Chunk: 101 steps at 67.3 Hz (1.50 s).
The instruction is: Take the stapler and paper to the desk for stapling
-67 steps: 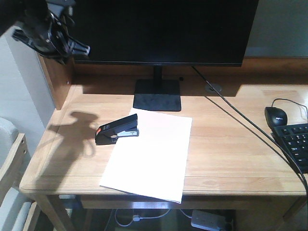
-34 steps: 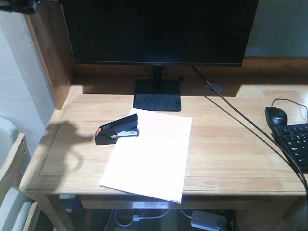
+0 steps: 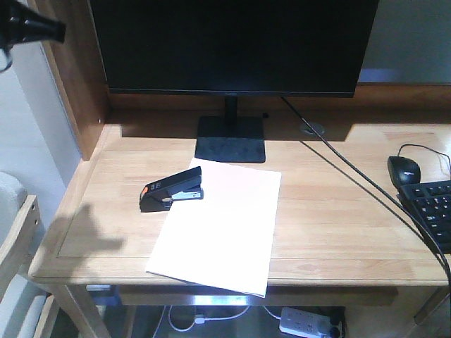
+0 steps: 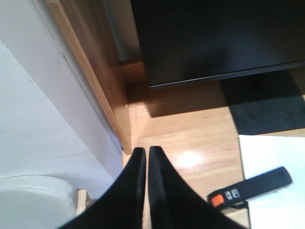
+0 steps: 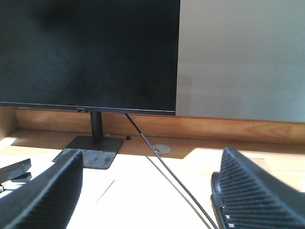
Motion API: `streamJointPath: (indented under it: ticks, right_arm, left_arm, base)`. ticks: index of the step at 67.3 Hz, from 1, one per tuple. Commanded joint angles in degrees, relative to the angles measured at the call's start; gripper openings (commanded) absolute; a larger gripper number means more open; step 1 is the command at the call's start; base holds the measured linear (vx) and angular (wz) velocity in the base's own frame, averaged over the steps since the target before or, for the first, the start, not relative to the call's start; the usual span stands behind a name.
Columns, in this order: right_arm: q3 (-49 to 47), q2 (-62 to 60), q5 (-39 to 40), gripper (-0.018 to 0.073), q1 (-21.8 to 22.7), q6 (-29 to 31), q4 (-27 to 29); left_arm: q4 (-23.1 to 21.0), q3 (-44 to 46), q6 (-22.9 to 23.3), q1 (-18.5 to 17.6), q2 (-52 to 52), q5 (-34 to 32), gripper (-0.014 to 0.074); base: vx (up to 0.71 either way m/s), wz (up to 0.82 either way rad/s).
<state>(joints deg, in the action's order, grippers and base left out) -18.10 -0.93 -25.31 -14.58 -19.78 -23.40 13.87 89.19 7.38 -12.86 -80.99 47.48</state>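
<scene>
The black stapler (image 3: 171,190) with its orange-red patch lies on the light wooden desk (image 3: 331,218), its front end resting on the top-left corner of the white paper (image 3: 218,236). My left gripper (image 3: 56,29) hangs high at the far left, well above and left of the stapler. In the left wrist view this gripper (image 4: 145,151) is shut and holds nothing, with the stapler (image 4: 250,187) and paper (image 4: 271,157) at lower right. My right gripper (image 5: 152,155) stands wide open and empty in front of the desk. The stapler's end (image 5: 14,171) shows at the left edge.
A black monitor (image 3: 232,42) on a stand (image 3: 230,139) fills the back. Its cable (image 3: 352,176) runs diagonally to the right front. A mouse (image 3: 403,169) and keyboard (image 3: 433,211) sit at the right. A wooden side panel (image 3: 77,84) rises at the back left, a chair (image 3: 14,232) stands left.
My left arm has pulled up and left, so only its tip remains in the front view. Its shadow has slid toward the desk's front-left corner. Stapler and paper stay put.
</scene>
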Motion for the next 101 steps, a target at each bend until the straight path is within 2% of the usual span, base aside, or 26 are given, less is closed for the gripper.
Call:
streamJointPath:
  ticks: [1,16,25,42,60,75,83,89,90,91,95,101]
  right_arm:
    - [-1.4,-0.2,3.8,0.0559,0.3,0.4,-0.9]
    - [-1.4,-0.2,3.8,0.0559,0.3,0.4,-0.9]
    - [-1.4,-0.2,3.8,0.0559,0.3,0.4,-0.9]
    - [-1.4,-0.2,5.6,0.0559,0.3,0.4,-1.3]
    - [-1.4,-0.2,5.3,0.0559,0.3,0.4,-0.9]
    - [-1.4,-0.2,5.1,0.0536,0.3,0.4,-0.9]
    - [-1.4,-0.2,4.9,0.0435,0.3,-0.1,-0.1]
    - [-1.4,-0.2,4.1,0.0283,0.3,0.0,0.0]
    - [-1.4,-0.2,3.9,0.0254,0.3,0.0,0.0]
    - [-1.4,-0.2,3.4,0.0147,0.3,0.2,0.0]
    - [-1.4,-0.2,3.1,0.0000,0.3,0.3,0.0]
    - [-1.4,-0.2,3.1,-0.0013,0.3,0.3,0.0]
  left_arm:
    - [-1.5,-6.4,0.1,-0.2,8.2,-8.8,-0.0006]
    - [-4.4,-26.2,0.1,-0.2,24.2,-17.0,-0.0006]
    - [-4.5,-37.8,0.1,-0.2,35.3,-21.6,-0.0006]
    - [-4.5,-54.8,0.1,-0.2,57.2,-22.1,-0.0006]
    - [-8.4,-64.6,0.1,-0.2,76.1,-23.1,-0.0006]
    - [-9.0,-66.1,0.1,-0.2,78.6,-22.9,-0.0006]
    - [-9.0,-66.1,0.1,-0.2,78.6,-23.0,-0.0006]
    - [-9.0,-66.1,0.1,-0.2,78.6,-23.0,-0.0006]
    - [-9.0,-66.1,0.1,-0.2,78.6,-23.0,-0.0006]
    - [-9.0,-66.1,0.1,-0.2,78.6,-23.0,-0.0006]
    - [-9.0,-66.1,0.1,-0.2,78.6,-23.0,-0.0006]
    - [-9.0,-66.1,0.1,-0.2,78.6,-23.0,-0.0006]
  base:
    - [0.00,0.00]
    - [0.00,0.00]
    - [0.00,0.00]
    - [0.00,0.00]
    - [0.00,0.00]
    - [0.00,0.00]
    - [0.00,0.00]
    - [0.00,0.00]
    - [0.00,0.00]
    - [0.00,0.00]
    - [0.00,0.00]
    - [0.00,0.00]
